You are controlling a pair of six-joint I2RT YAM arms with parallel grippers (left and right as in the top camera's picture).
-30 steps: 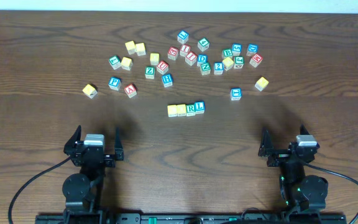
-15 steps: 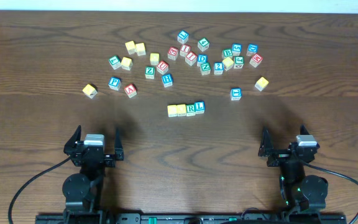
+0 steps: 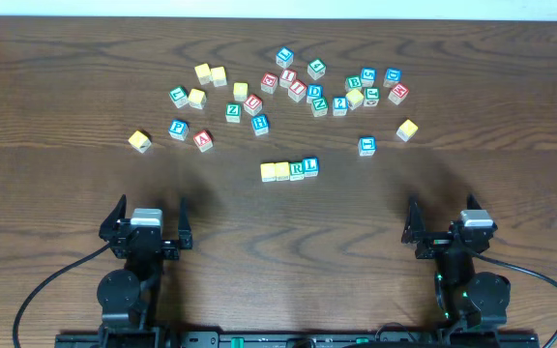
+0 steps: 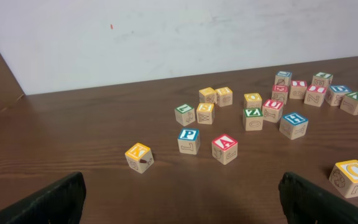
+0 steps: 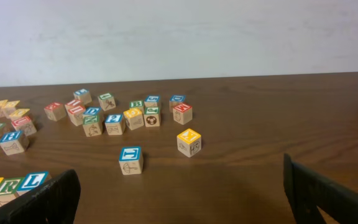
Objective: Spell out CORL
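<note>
Four letter blocks stand side by side in a row (image 3: 289,169) at the table's middle: two yellow blocks on the left, a green R (image 3: 297,169) and a blue L (image 3: 310,165). The right wrist view shows the row's end as O, R (image 5: 8,186), L (image 5: 35,181). The left wrist view shows the row's first yellow block (image 4: 353,177) at the right edge. My left gripper (image 3: 146,237) is open and empty near the front left. My right gripper (image 3: 450,237) is open and empty near the front right. Both are well apart from the blocks.
Many loose letter blocks lie scattered across the far half of the table (image 3: 298,87). A yellow block (image 3: 140,141), a blue P (image 3: 178,129) and a red A (image 3: 203,139) lie at the left. A blue block (image 3: 366,145) and a yellow block (image 3: 407,130) lie at the right.
</note>
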